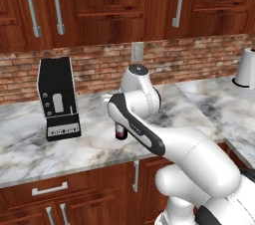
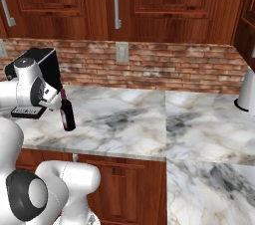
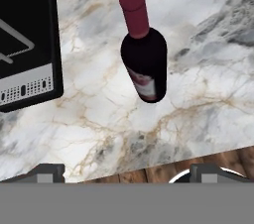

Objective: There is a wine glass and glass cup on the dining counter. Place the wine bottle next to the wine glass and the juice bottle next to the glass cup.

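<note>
The wine bottle [image 3: 144, 54], slim and dark with a dark-red neck and a red-and-white label, stands upright on the marble wall counter [image 1: 30, 144]. It also shows in the right base view as the wine bottle [image 2: 66, 113], and its base peeks out behind my arm in the left base view as the wine bottle [image 1: 119, 132]. My gripper [image 3: 130, 171] hovers above and in front of the bottle, open, with its fingertips [image 3: 47, 171] wide apart and nothing between them. The wine glass, glass cup, juice bottle and dining counter are out of view.
A black coffee machine [image 1: 58, 98] stands just left of the bottle against the brick backsplash. A white appliance [image 2: 246, 92] sits far right where the counter turns a corner. Wooden wall cabinets [image 1: 124, 0] hang above. The counter's front edge [image 3: 149, 171] runs under the gripper.
</note>
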